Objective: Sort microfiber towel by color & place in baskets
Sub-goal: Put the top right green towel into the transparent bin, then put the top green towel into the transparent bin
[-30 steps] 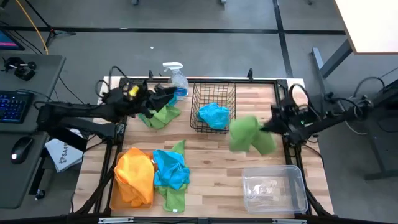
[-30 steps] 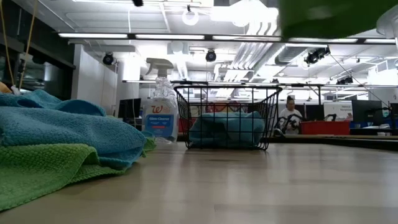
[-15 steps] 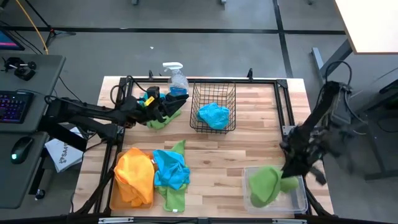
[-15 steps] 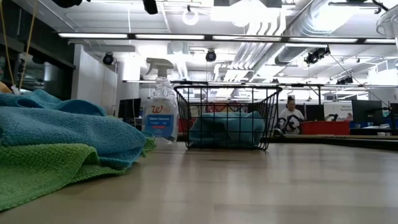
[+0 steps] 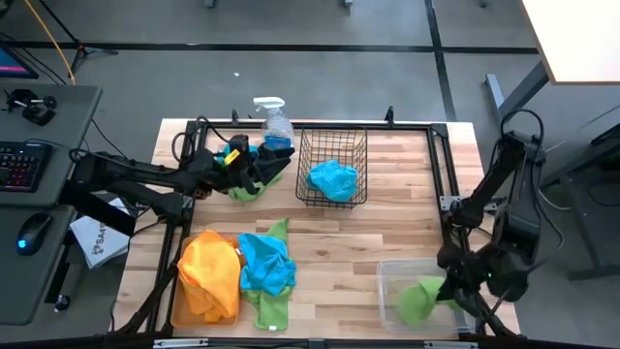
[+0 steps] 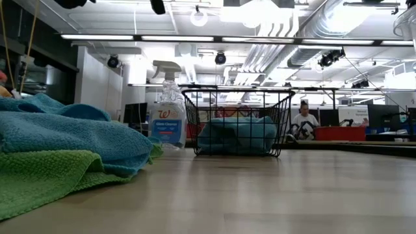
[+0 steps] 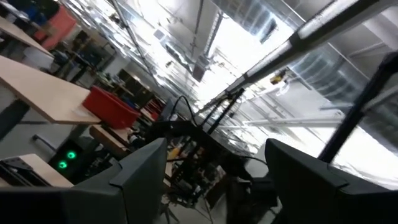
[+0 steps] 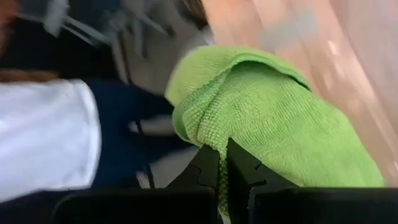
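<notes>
My right gripper (image 5: pixel 451 288) is shut on a lime green towel (image 5: pixel 418 300) that sits low inside the clear plastic tub (image 5: pixel 392 273) at the table's near right corner. My left gripper (image 5: pixel 276 162) is open, with nothing between its fingers in the left wrist view. It is above another green towel (image 5: pixel 247 188) near the far left. A blue towel (image 5: pixel 332 179) lies in the black wire basket (image 5: pixel 332 142). An orange towel (image 5: pixel 207 276) lies on the tray (image 5: pixel 175 317). Beside it a blue towel (image 5: pixel 266 264) lies on a green one (image 5: pixel 275 306). My right gripper pinches a thin fold of the green towel (image 8: pixel 217 140) between its two fingers (image 8: pixel 239 168). It comes slanting down from the table's right side. The rest of the towel (image 8: pixel 292 137) bulges ahead of the fingers, down inside the tub.
A clear spray bottle (image 5: pixel 274 120) stands at the far edge, left of the wire basket and close to my left gripper. Bare wood lies between the basket and the tub. In the low view the blue towel (image 6: pixel 58 140) and green towel (image 6: pixel 39 179) fill the left foreground.
My right gripper has swung from beside the wire basket toward the near right corner and gone down, carrying the green towel from mid-air into the clear tub. My left gripper has shifted a little to the right over the far green towel.
</notes>
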`<state>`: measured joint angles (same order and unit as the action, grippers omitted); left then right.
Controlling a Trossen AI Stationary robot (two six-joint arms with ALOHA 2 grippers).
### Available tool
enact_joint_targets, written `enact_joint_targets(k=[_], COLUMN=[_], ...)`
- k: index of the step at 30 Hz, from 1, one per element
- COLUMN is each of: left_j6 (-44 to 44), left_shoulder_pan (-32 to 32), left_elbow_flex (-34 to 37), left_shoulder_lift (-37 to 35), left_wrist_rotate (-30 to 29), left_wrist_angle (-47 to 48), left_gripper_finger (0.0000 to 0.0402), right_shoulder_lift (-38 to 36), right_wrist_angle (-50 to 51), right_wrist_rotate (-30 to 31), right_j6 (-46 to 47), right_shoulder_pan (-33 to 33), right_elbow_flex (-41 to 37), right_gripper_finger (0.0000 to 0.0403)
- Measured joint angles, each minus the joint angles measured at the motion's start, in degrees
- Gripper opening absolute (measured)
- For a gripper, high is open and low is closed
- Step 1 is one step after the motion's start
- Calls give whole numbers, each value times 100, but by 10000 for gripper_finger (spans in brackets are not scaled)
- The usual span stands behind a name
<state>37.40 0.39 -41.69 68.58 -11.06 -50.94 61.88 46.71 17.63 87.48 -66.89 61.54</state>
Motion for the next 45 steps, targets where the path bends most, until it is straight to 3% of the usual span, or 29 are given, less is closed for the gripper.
enact_joint_targets(k=[3,7,16,22,30,34,45], left_j6=[127,136,139,139,115,-45,-54], left_shoulder_pan=[89,189,431,540,566,566,566], left_elbow_flex=[0,-2,-2,-2,-2,-2,-2], left_shoulder_lift=[1,-1,-1,-1,-1,-1,-1], left_wrist_rotate=[253,430,638,740,917,917,963], left_wrist_angle=[1,4,8,9,7,7,9], left_gripper_finger=[262,262,262,262,262,262,262], right_shoulder_lift=[249,525,814,814,814,814,784], right_wrist_angle=[280,322,754,774,909,1088,1045], right_wrist_rotate=[-742,-1232,-1249,-1065,-1381,-1519,-2240], right_j6=[507,869,1575,1507,1405,1267,259], right_shoulder_pan=[0,0,189,476,799,989,1466], right_elbow_flex=[0,0,0,0,0,0,218], right_gripper_finger=[0,0,0,0,5,52,275])
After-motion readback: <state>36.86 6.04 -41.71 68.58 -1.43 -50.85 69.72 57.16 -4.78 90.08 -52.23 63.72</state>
